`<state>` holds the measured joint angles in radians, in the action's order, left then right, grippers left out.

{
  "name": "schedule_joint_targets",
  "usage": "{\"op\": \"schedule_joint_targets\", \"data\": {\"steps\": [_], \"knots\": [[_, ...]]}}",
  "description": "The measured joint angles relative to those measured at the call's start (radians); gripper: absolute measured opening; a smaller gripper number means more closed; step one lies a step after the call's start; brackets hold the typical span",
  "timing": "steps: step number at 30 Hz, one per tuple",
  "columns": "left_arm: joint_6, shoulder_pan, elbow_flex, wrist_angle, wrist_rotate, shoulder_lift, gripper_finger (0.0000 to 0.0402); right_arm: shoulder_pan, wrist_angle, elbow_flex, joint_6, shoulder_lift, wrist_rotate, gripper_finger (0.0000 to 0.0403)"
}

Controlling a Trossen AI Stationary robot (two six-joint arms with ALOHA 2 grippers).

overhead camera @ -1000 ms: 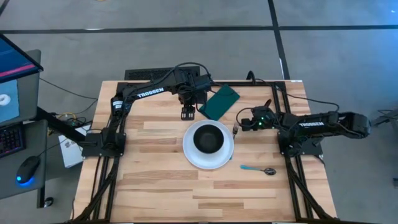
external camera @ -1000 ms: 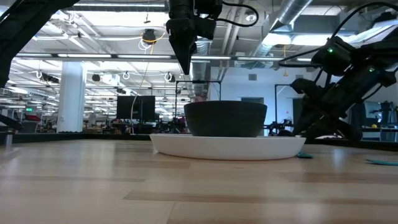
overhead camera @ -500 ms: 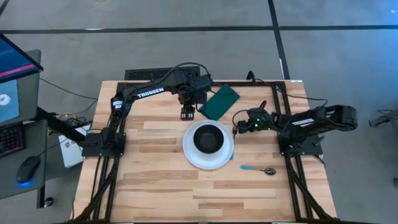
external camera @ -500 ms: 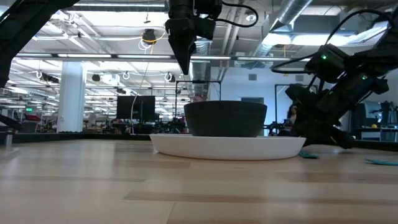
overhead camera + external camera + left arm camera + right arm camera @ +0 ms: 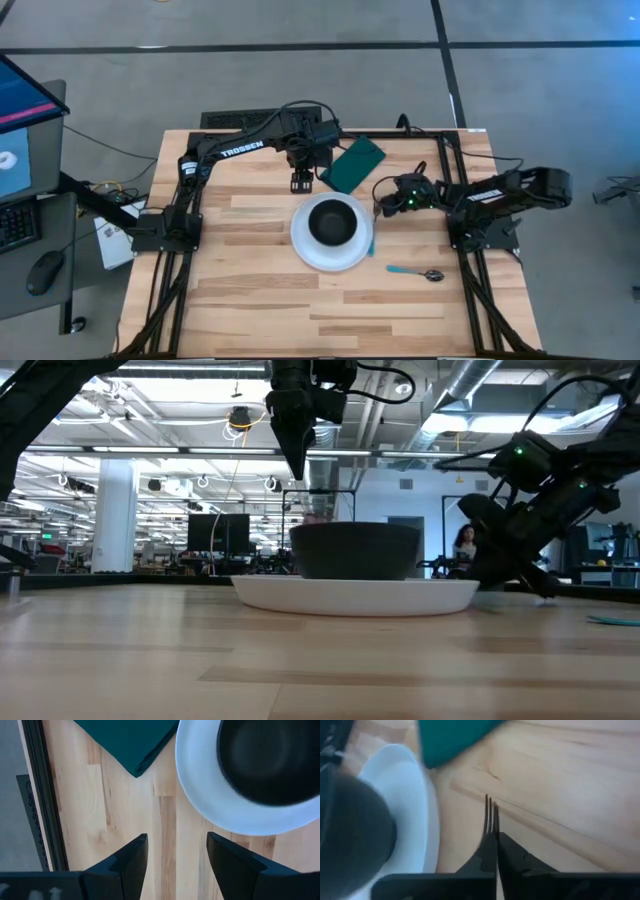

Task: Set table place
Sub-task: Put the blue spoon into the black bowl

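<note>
Item 1, worktop (image 5: 250,290): light-wood planks, black framing; carries all items below, sits under both arms.

Item 2, plate (image 5: 303,250): white, near centre of worktop, w/ dark bowl (image 5: 331,222) standing on it.

Item 3, napkin (image 5: 352,164): teal, lying flat toward the far edge, one corner near the plate rim but apart from it.

Item 4, fork (image 5: 490,817): dark, pinched in right gripper (image 5: 384,203), tines forward, low over the wood just beside the plate's right rim.

Item 5, spoon (image 5: 415,272): blue handle, lying loose on worktop nearer the front, right of plate.

Item 6, left gripper (image 5: 299,183): hangs above worktop beyond the plate; fingers (image 5: 127,862) apart, nothing between them. Waiting, we judge.

Item 7, right gripper: closed on fork; arm reaching in low from the right.

Risks, as we judge them:
- Fork tip so near the plate rim that a small drift inward could knock the plate, shifting bowl w/ it.
- Grip looks narrow, at the neck only; fork may pivot or slip on release and land skewed.
- If let go before it touches the wood, fork could bounce against the rim or onto the napkin corner.
- Right arm low; pulling back carelessly could sweep the spoon.
</note>
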<state>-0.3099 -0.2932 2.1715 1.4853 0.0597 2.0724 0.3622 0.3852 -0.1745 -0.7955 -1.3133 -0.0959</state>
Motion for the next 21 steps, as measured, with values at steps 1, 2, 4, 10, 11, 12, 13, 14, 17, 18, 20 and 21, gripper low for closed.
{"op": "schedule_joint_targets", "data": {"steps": [1,2,4,10,11,12,13,14,17,18,20,21], "knots": [[0.000,0.000,0.000,0.000,0.000,0.000,0.0194,0.000,0.006,0.000,0.028,0.000,-0.003,0.0014],[0.000,0.000,0.000,0.000,0.000,0.000,0.0194,0.000,0.009,0.000,0.045,0.000,-0.008,0.0014],[0.000,0.000,0.000,-0.001,0.000,0.000,0.0194,0.007,0.000,-0.004,0.066,0.001,-0.021,0.0017],[0.002,0.000,0.000,-0.002,0.000,0.000,0.0194,0.027,-0.018,-0.007,0.130,0.001,-0.053,0.0012],[0.005,0.000,0.000,-0.002,0.000,0.000,0.0194,0.027,-0.028,-0.007,0.130,0.002,-0.054,0.0012],[0.008,0.000,0.000,-0.002,0.000,0.000,0.0194,0.027,-0.037,-0.008,0.130,0.002,-0.054,0.0012],[0.008,0.000,0.000,-0.002,0.000,0.000,0.0194,0.027,-0.048,-0.008,0.131,0.002,-0.054,0.0012],[0.008,0.000,0.000,-0.002,0.000,0.000,0.0194,0.026,-0.060,-0.009,0.131,0.002,-0.054,0.0012],[0.008,0.000,0.000,-0.002,0.000,0.000,0.0194,0.026,-0.073,-0.009,0.133,0.002,-0.054,0.0013],[0.009,0.000,0.000,-0.003,0.000,0.000,0.0194,0.026,-0.073,-0.009,0.136,0.002,-0.053,0.0014],[0.009,0.000,0.000,-0.003,0.000,0.000,0.0194,0.027,-0.078,-0.008,0.141,0.002,-0.045,0.0023],[0.009,0.000,0.000,-0.003,0.000,0.000,0.0194,0.030,-0.081,-0.008,0.148,0.002,-0.043,0.0029]]}}
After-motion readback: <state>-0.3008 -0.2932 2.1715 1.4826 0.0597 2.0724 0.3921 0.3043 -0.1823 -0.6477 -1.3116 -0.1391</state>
